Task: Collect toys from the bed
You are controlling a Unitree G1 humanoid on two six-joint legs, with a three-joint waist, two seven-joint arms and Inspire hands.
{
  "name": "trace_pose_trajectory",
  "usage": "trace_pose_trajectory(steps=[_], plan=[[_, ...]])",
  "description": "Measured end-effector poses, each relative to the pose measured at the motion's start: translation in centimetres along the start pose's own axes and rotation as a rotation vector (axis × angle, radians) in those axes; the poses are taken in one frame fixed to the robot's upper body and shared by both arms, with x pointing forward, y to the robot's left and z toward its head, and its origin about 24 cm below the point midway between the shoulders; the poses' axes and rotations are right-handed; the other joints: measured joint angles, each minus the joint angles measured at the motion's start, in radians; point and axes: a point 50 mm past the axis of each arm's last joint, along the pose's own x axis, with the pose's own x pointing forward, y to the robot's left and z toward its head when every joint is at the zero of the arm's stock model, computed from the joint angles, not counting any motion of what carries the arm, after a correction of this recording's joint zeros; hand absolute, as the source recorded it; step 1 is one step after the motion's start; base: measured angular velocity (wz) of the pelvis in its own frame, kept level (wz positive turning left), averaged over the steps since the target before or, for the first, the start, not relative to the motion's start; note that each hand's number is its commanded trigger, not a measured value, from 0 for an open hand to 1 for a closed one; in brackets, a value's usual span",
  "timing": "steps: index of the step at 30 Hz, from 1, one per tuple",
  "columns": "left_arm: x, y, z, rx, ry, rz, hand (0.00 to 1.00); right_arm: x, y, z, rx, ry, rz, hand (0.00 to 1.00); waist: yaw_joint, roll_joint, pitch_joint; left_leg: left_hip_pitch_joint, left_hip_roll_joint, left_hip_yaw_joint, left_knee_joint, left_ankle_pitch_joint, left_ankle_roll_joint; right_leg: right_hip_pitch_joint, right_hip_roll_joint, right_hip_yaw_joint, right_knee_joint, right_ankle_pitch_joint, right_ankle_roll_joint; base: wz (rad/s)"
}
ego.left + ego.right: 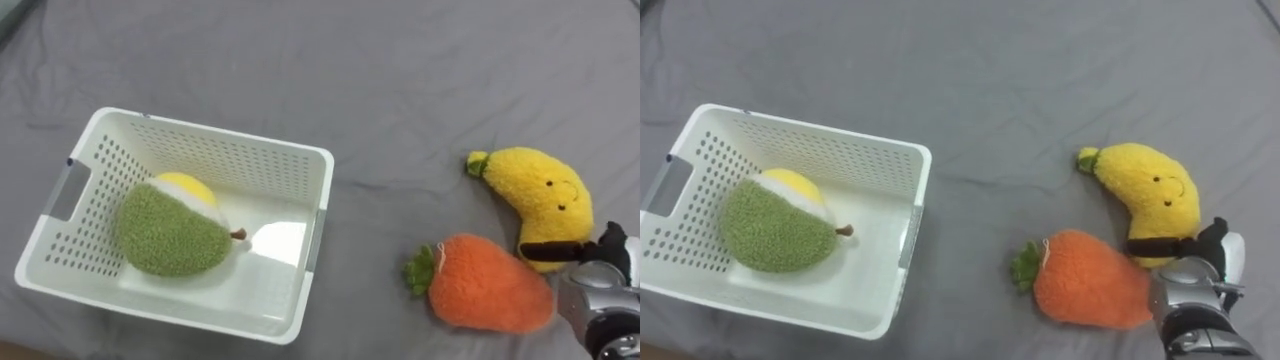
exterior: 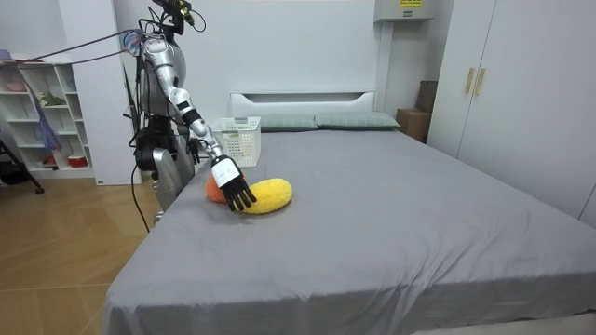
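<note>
A yellow banana plush (image 1: 545, 190) lies on the grey bed at the right, and an orange carrot plush (image 1: 490, 285) sits just below and left of it. My right hand (image 1: 603, 288) comes in from the lower right, with one dark finger (image 1: 550, 250) laid across the banana's lower end. In the room view its fingers (image 2: 240, 197) look straight against the banana (image 2: 272, 194). The white perforated basket (image 1: 230, 135) stands at the left and holds a green and yellow fruit plush (image 1: 170, 235).
I stand at the bed's side, at the room view's left, next to the basket (image 2: 237, 140). Pillows (image 2: 354, 121) and a headboard lie beyond it. Wide bare grey sheet (image 1: 400, 80) spreads between basket and toys and further out.
</note>
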Motion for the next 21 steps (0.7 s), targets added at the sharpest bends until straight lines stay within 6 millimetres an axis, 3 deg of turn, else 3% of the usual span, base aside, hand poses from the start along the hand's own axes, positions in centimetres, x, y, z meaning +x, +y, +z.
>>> trace_pose_trajectory(steps=[2, 3, 4, 5, 21], plan=[[0.0, -0.1, 0.0, 0.007, 0.001, 0.002, 0.00, 0.2, -0.4, -0.1, 0.002, 0.006, -0.019, 0.00, 0.005, 0.001, 0.0003, 0.000, 0.000, 0.000, 0.000, 0.000, 0.000, 0.000, 0.000, 0.003, -0.001, 0.000, 0.000, 0.02], [0.0, -0.2, -0.2, 0.017, 0.005, -0.002, 0.00, 0.2, -0.6, 0.0, 0.000, 0.007, -0.029, 0.51, 0.007, 0.005, 0.0007, -0.001, 0.000, -0.004, 0.000, 0.000, 0.000, 0.000, 0.000, -0.005, -0.001, 0.000, 0.000, 0.05], [0.0, -0.2, -0.2, 0.019, 0.005, -0.004, 0.00, 0.3, -0.7, 0.0, -0.003, 0.005, -0.034, 0.71, 0.006, 0.007, 0.0009, -0.003, 0.000, -0.007, 0.000, 0.000, 0.000, 0.000, 0.000, -0.008, -0.002, 0.000, 0.000, 0.09], [0.0, -0.4, 0.0, 0.016, 0.003, -0.009, 0.00, 0.3, -0.8, 0.0, -0.015, 0.001, -0.038, 1.00, 0.005, 0.008, 0.0015, -0.007, -0.001, -0.009, 0.000, 0.000, 0.000, -0.003, 0.000, -0.007, -0.003, 0.000, 0.000, 0.09], [0.0, -1.4, 1.1, 0.101, -0.031, -0.044, 0.00, 0.4, -1.0, 0.5, -0.064, -0.021, -0.065, 1.00, 0.026, 0.009, 0.0051, -0.033, -0.001, -0.013, -0.001, 0.002, -0.001, -0.030, -0.001, -0.008, 0.000, 0.000, 0.000, 0.00]])
